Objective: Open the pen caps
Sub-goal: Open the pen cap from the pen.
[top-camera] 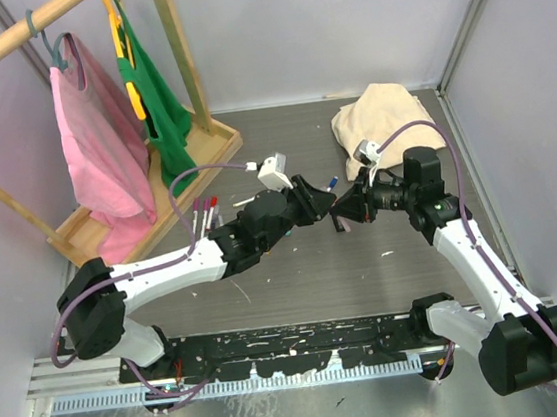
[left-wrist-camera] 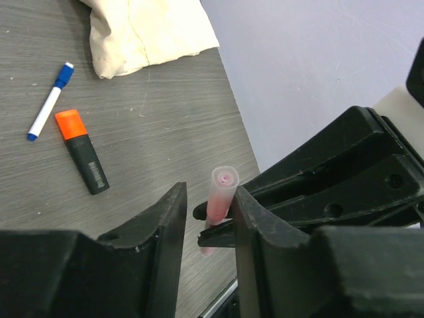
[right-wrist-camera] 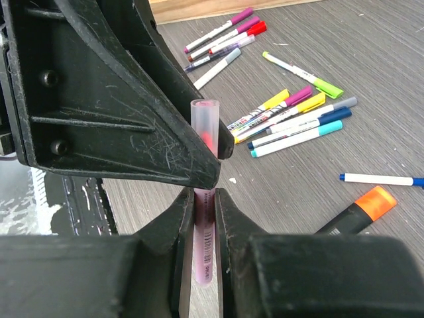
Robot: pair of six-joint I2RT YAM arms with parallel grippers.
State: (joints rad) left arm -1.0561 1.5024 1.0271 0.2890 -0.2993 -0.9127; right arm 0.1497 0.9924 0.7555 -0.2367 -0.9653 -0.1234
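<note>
Pink pen (right-wrist-camera: 204,255) gripped by right jaws; left jaws apparently open around its cap (left-wrist-camera: 220,193).

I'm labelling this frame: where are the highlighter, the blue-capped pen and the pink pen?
highlighter (left-wrist-camera: 89,161), left wrist view, on its black body.
blue-capped pen (left-wrist-camera: 46,109), left wrist view, on its white barrel.
pink pen (right-wrist-camera: 204,252), right wrist view, on its lower barrel.
</note>
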